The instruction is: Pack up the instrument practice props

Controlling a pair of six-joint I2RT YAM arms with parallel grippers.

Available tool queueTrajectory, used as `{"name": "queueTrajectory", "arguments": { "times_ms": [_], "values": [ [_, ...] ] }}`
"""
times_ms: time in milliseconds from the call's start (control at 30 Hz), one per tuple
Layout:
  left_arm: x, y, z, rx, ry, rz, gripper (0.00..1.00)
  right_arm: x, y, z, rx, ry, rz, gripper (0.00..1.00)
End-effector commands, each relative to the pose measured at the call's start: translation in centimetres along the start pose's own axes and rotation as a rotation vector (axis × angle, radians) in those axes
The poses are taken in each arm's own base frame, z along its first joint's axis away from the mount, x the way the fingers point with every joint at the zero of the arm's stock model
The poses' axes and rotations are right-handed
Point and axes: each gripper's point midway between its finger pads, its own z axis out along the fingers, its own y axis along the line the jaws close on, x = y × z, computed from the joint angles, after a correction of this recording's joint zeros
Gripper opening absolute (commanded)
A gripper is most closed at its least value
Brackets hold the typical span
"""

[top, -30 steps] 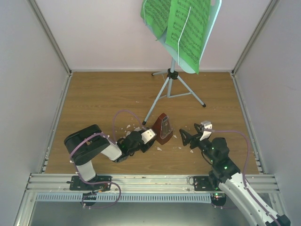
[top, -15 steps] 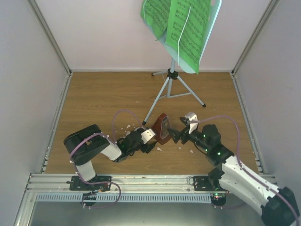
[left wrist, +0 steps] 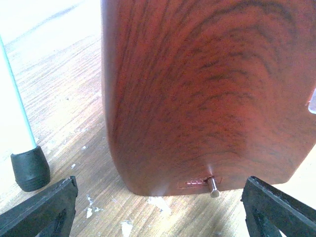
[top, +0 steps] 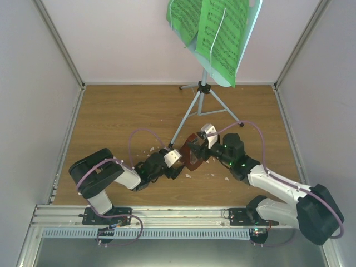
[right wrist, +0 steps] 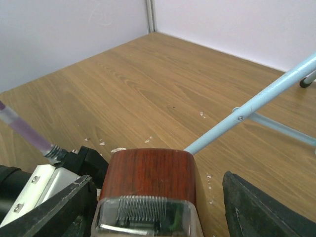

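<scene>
The reddish-brown metronome point(top: 192, 156) sits on the wooden tabletop point(top: 122, 111), a little nearer than its middle, with both arms reaching in to it. The right hand point(top: 199, 146) comes at it from the right. In the right wrist view, its black fingers point(right wrist: 64, 207) stand apart on either side of the metronome's rounded top, and a clear gap shows on one side. The left hand point(top: 177, 167) reaches in from the left and is wide apart. In the left wrist view, its two fingertips point(left wrist: 39, 210) flank the wood-grained side and touch neither edge.

Just beside the metronome is the black rubber foot point(left wrist: 29, 170) of one pale blue tripod leg. The pale blue music stand point(top: 203, 92) rises from those legs near the back wall, and bright green sheet-music pages point(top: 222, 33) hang over its desk. Small white crumbs point(top: 151, 150) lie scattered on the wood around the metronome.
</scene>
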Motion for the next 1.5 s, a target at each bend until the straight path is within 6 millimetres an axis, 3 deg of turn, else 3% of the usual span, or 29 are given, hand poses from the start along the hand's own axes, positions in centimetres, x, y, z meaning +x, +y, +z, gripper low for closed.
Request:
{"name": "queueTrajectory", "arguments": {
  "times_ms": [0,300,433,633,1167,1333,1467],
  "values": [
    [-1.1,0.1,-0.2,0.008,-0.054,-0.008,0.91,-1.6,0.5,1.1,-0.040,-0.031,-0.059,0.68],
    [-1.1,-0.6,0.0,0.046,-0.051,0.019,0.90,-0.8,2.6,1.2,-0.186,0.009,-0.081,0.47],
    [-1.1,-1.2,0.2,0.082,-0.048,0.027,0.89,-0.5,3.7,0.7,-0.254,0.007,-0.081,0.47],
    [-0.2,-1.5,0.7,0.092,-0.023,0.029,0.84,0.1,3.6,0.6,-0.254,0.017,-0.078,0.47],
    [-0.3,-1.4,0.8,0.083,-0.031,0.029,0.62,0.5,3.8,0.4,-0.264,0.018,-0.065,0.47],
    [-0.5,-1.5,0.7,0.085,-0.035,0.029,0.63,0.5,3.6,0.4,-0.252,0.017,-0.061,0.47],
    [-1.1,-1.2,0.3,0.073,-0.039,0.002,0.83,-0.2,1.6,0.1,-0.116,-0.002,-0.047,0.45]
  ]
}}
